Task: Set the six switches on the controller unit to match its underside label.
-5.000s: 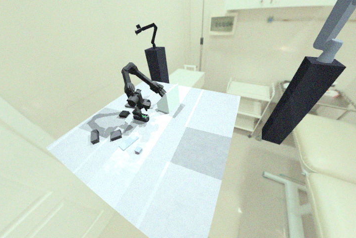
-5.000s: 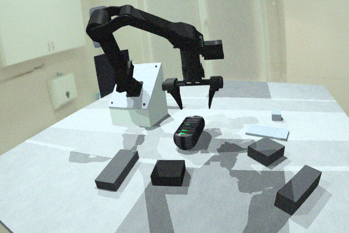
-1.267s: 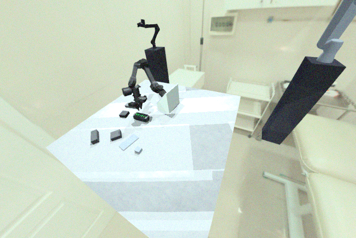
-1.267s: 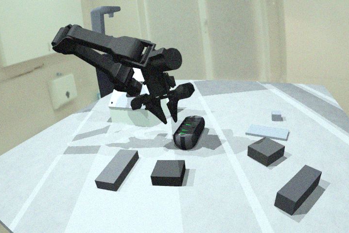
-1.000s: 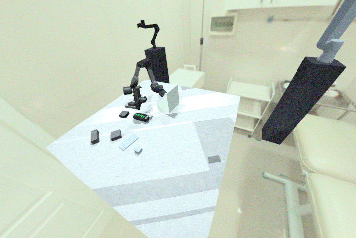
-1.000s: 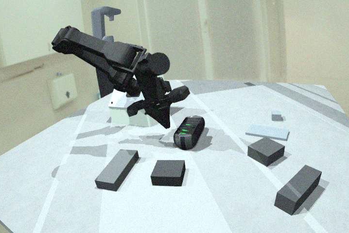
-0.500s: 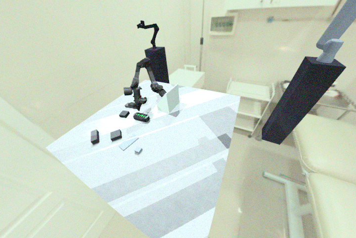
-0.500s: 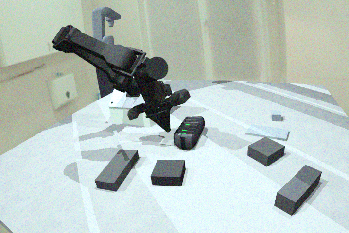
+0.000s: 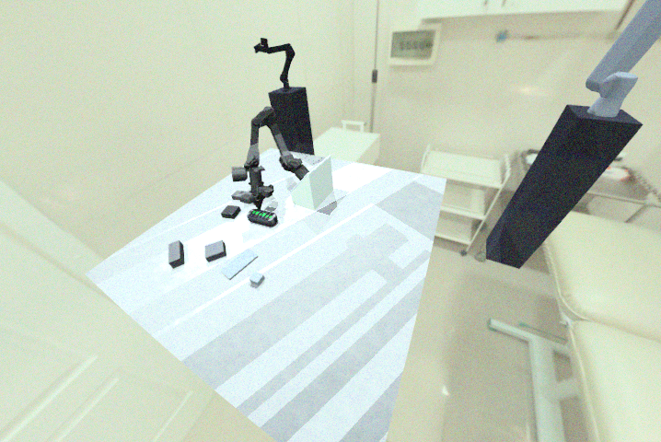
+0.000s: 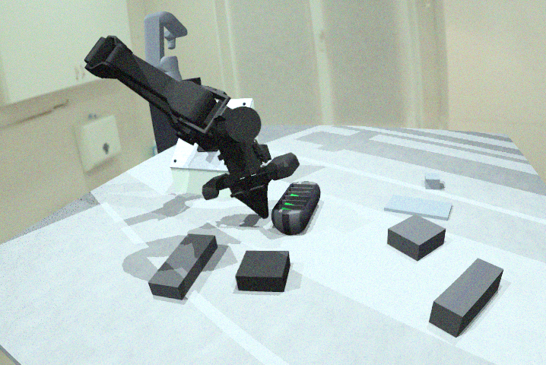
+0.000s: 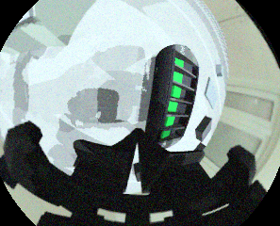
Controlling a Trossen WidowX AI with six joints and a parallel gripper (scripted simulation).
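Controller unit lies on its base on the bench, switches facing up, and in the exterior view it is just to the right of the tips of the claw. The claw slants down toward the bench, its fingers brought together into a narrow point, with nothing held between them. The tips are low, close beside the unit's long side toward its near end; whether they touch the unit or the bench cannot be told. In the wrist view a row of six green patches runs along the side of the unit's top toward the claw, though which way each switch is pressed is hard to judge. The label is out of sight. Nearer than the unit in the exterior view, a long dark block lies to the left, with a squarish dark block to its right. A pale flat plate lies to the right of the unit, apart from it
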